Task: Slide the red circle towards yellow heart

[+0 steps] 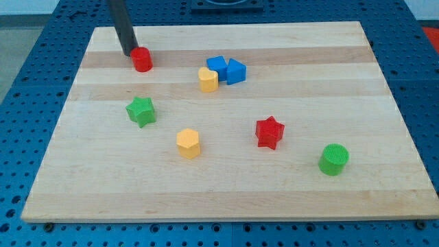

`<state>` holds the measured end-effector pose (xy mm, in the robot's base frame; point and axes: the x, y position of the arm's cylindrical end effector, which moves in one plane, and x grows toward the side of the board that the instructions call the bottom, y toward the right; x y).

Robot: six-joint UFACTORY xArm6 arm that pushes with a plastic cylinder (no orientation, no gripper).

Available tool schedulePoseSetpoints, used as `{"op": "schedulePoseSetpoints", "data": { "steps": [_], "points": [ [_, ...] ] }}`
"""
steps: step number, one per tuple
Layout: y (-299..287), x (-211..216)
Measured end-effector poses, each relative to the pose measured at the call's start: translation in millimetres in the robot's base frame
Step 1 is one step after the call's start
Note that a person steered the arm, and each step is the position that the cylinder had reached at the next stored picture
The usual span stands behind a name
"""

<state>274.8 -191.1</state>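
The red circle (pixel 142 60) is a short red cylinder near the board's top left. My tip (pixel 129 53) rests just left of it, touching or almost touching its left side. The yellow heart (pixel 208 79) sits to the right and a little below the red circle, about a hand's width away. Right behind the heart are two blue blocks (pixel 227 70), touching it or nearly so.
A green star (pixel 140 110) lies below the red circle. A yellow hexagon (pixel 188 143) sits lower centre, a red star (pixel 269 132) right of it, a green cylinder (pixel 334 159) at lower right. The wooden board (pixel 309 199) lies on a blue perforated table.
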Motion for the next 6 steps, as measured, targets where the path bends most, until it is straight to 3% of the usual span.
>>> {"op": "schedulePoseSetpoints", "data": {
  "steps": [1, 3, 6],
  "points": [
    [18.3, 17.0],
    [-16.1, 7.1],
    [-23.1, 38.4]
  ]
}}
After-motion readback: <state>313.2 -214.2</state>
